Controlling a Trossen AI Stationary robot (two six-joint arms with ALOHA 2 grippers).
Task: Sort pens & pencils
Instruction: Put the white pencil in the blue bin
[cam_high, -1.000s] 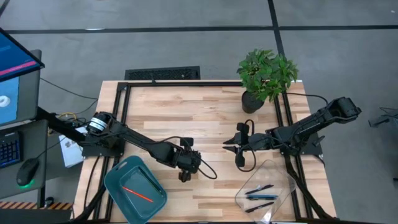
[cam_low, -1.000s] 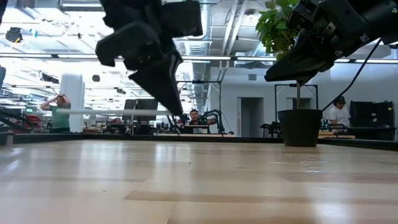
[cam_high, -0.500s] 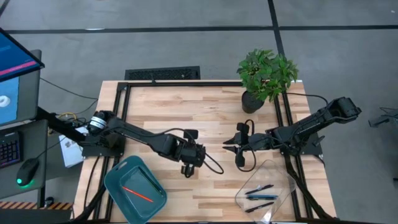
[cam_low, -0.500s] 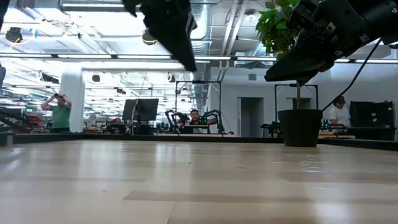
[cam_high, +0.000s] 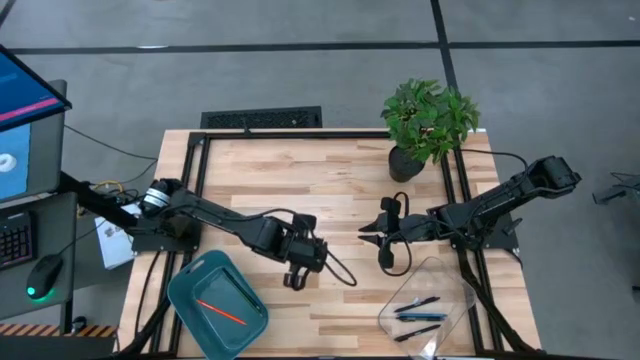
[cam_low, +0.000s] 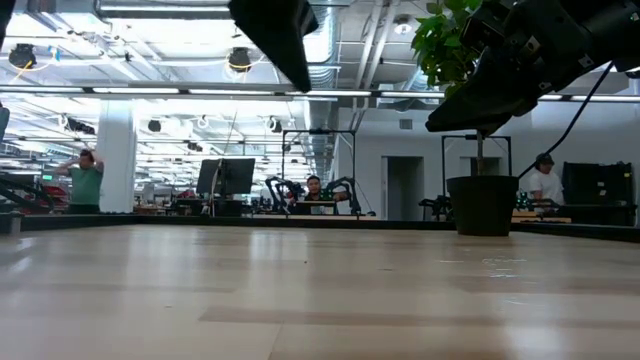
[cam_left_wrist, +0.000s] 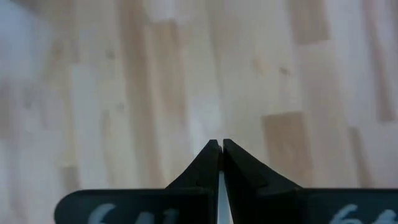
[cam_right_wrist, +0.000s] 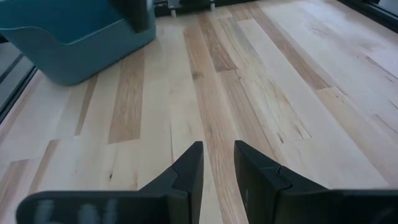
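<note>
A: Item one, pens?
B: Pens (cam_high: 418, 312): three or so slim dark sticks, one bluish, lying roughly side by side in the clear tray (cam_high: 452, 278) at the tabletop's front right corner.

A: Item two, pencils?
B: Pencil (cam_high: 220, 311): one thin orange-red stick, lying aslant inside the teal bin (cam_high: 190, 285) at the front left corner. Another, dark one lies beside it.

A: Tools?
B: Left gripper (cam_high: 291, 281): raised above bare wood near the front edge, just beside the bin's right side; fingers pressed together, a thin pale stick between them, as its wrist view (cam_left_wrist: 221, 163) shows. Right gripper (cam_high: 368, 232): over the wood right of centre, behind the tray; fingers (cam_right_wrist: 188, 163) a narrow gap apart, parted, holding nothing.

A: Carrier and surroundings?
B: Tabletop (cam_high: 300, 170): pale wooden planks in a black frame. Potted plant (cam_high: 428, 120) stands at the back right corner. Keyboard (cam_high: 261, 118) lies beyond the left edge. In the low view, people (cam_low: 85, 180) show in the room far behind.
</note>
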